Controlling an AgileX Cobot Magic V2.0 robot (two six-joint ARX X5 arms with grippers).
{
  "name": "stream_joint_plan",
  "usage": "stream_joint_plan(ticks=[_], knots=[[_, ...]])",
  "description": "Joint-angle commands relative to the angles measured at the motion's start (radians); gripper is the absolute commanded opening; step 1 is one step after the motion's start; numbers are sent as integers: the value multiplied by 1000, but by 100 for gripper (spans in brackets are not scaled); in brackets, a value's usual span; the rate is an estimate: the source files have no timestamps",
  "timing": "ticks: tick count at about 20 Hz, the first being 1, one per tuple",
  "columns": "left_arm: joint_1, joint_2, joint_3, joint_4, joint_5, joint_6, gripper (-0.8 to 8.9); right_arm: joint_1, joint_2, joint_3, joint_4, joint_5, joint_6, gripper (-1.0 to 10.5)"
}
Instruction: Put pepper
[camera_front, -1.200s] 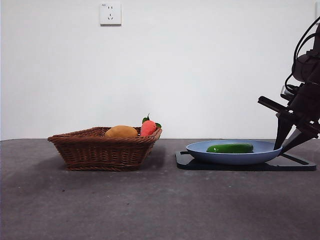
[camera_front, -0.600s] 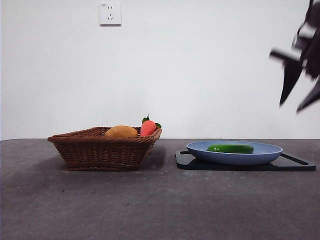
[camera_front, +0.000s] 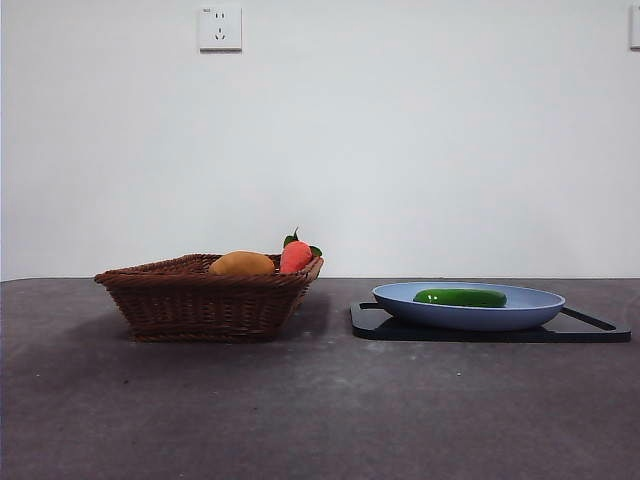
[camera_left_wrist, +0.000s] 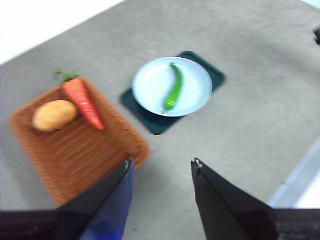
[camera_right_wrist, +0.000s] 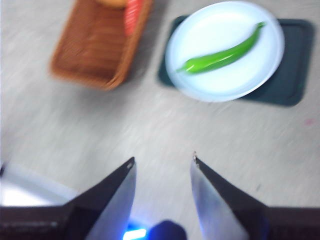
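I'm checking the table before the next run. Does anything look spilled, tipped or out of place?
Nothing stands out. The pepper lies flat in the blue plate on the dark tray; the basket sits upright holding its two items. Both grippers hang above, open and empty.

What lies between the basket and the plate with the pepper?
Only a bare strip of table lies between the basket and the plate holding the pepper; the front view shows it.

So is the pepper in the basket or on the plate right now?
On the plate. The pepper lies flat on the blue plate, apart from the basket; neither gripper touches it.
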Motion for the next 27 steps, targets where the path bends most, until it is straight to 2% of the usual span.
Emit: stream_joint_plan(ticks=[1,4,7,8,14,25,27], knots=[[-7,7,23,-4,42,9,206,61,-48,22,-66,0,-12,194],[-7,7,23,-29,44,9,188,97,-100,21,-121,0,-11,189],[-9,7,23,-47,44,6,30,103,-126,21,-120,-1,-21,8],[-9,7,23,-53,43,-4,3,103,-126,21,-120,-1,-38,7],[-9,7,23,-58,42,-15,8,103,-124,21,-119,-1,-7,11],[-9,7,23,-43,42,-15,8,102,-124,21,-118,3,-8,11],[-4,3,23,-40,23,46,8,102,-124,21,-118,3,-8,11]])
